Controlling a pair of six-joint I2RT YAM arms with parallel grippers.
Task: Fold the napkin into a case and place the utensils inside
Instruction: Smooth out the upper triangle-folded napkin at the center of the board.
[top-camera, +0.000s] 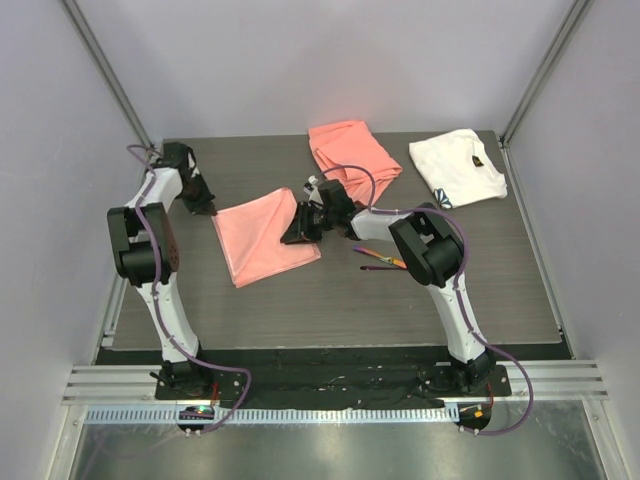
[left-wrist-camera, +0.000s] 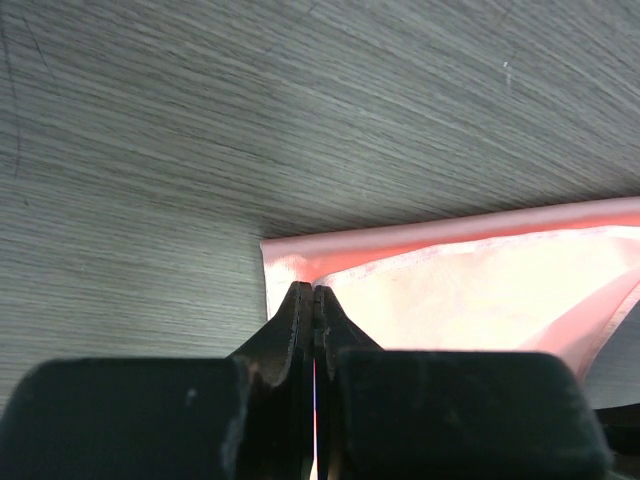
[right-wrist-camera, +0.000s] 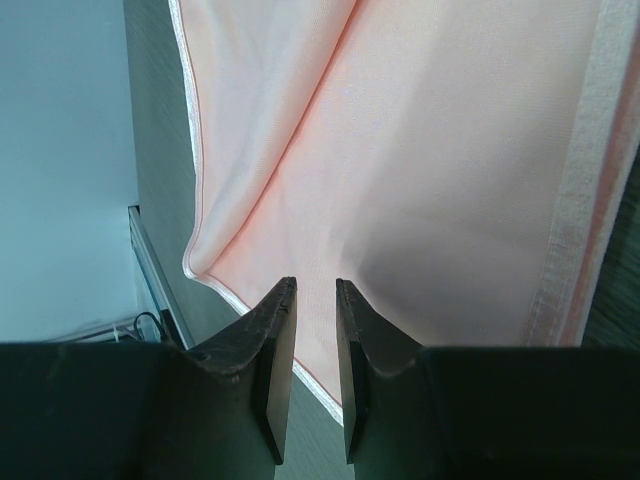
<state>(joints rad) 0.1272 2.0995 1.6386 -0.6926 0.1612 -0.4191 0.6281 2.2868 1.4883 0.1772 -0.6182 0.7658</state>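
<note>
the napkin lies mid-table, its 1 o'clock corner raised. the left gripper is pinched tight on its 10 o'clock corner. the right gripper stands narrow at the raised edge, grip unclear. the utensils lie at 3 o'clock.

Top camera: fixed, high behind arm bases, tilted down and forward. Far off; takes in whole table, both arms, back and side walls.

Left wrist camera: low over table, looks along left gripper. Very near; napkin corner fills lower right.

Right wrist camera: looks past right gripper onto napkin, close; wall at left edge.

Shared: napkin in all three views. Top view shows left gripper at a napkin corner and right gripper over the napkin.
</note>
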